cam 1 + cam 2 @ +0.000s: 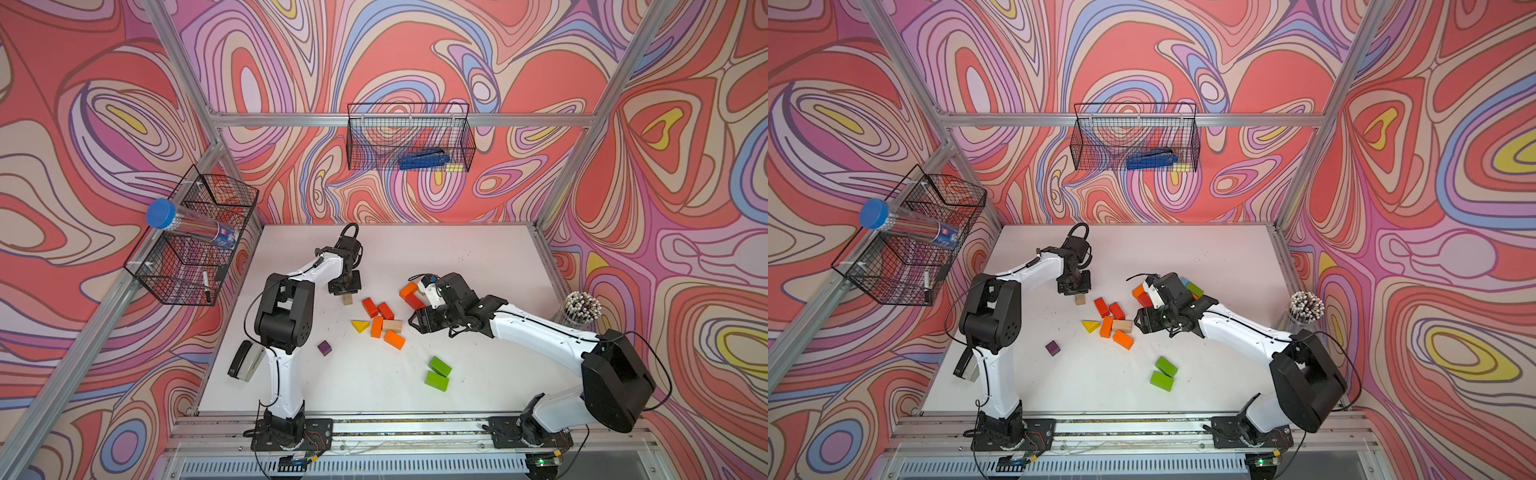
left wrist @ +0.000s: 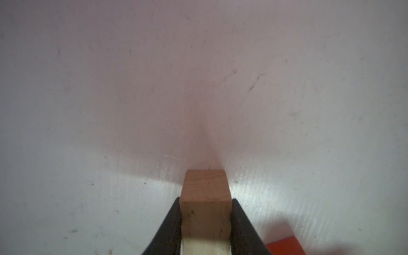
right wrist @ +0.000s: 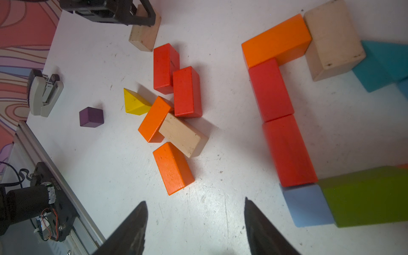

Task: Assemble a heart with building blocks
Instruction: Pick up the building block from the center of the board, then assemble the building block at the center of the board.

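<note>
My left gripper [image 2: 205,199] is shut on a plain wood brick [image 2: 205,187], which lies flat on the white table; both top views show the pair [image 1: 348,299] [image 1: 1080,300]. My right gripper [image 3: 194,200] is open and empty, hovering over bare table near an orange brick [image 3: 173,167]. A loose heap of red [image 1: 370,306], orange [image 1: 377,326] and plain wood [image 1: 392,325] bricks lies with a yellow wedge [image 1: 360,326]. A joined outline runs wood, orange, two red bricks [image 3: 270,88], light blue [image 3: 306,205] and green [image 3: 366,198].
A purple cube [image 1: 324,348] sits alone, and two green bricks [image 1: 440,365] lie nearer the front. A black-and-grey stapler [image 1: 246,360] rests by the left arm's base. A cup of pencils [image 1: 580,309] stands at the right edge. Wire baskets [image 1: 409,137] hang on the walls.
</note>
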`<state>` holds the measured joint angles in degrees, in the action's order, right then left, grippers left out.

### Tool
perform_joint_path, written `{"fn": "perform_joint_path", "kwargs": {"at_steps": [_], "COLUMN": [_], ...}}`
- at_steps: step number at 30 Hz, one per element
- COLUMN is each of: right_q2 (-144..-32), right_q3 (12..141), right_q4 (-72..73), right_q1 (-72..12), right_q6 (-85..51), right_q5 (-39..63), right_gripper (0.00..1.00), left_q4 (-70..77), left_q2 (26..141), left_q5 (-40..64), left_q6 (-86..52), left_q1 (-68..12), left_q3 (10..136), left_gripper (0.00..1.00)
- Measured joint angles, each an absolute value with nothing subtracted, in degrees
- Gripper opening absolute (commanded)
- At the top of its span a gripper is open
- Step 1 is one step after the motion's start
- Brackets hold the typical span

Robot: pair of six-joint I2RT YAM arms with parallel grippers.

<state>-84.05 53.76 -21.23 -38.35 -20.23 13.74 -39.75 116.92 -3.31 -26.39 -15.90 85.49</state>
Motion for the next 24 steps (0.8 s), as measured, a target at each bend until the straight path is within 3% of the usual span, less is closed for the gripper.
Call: {"fn": "perform_joint_path", "kwargs": {"at_steps": [8,18,24], "right_q2": [-84.05,-84.05,-84.05], "right_q3": [53.65,53.23,53.01], "right_q4": [-21.12,-19.84,-18.79], "right_q1": [-38.35,-38.35,-38.35], "right_q6": [-20.23,-20.23,-20.25], "right_q5": [13.89,15.0,15.64], "right_gripper": [0.7,0.71,0.71], "left_q4": [-36.6,-36.32,-36.16], "left_q2": [109.3,91.42,87.07], "left_q5": [-3.03,-2.39,-1.98], "left_q6": [-30.98,-42.61,-49.98], "left_q1": [-14.7,-14.2,-14.2], "left_q3": [74.63,55.96,52.34], "left_gripper": [0.16,0.13,0.11]}}
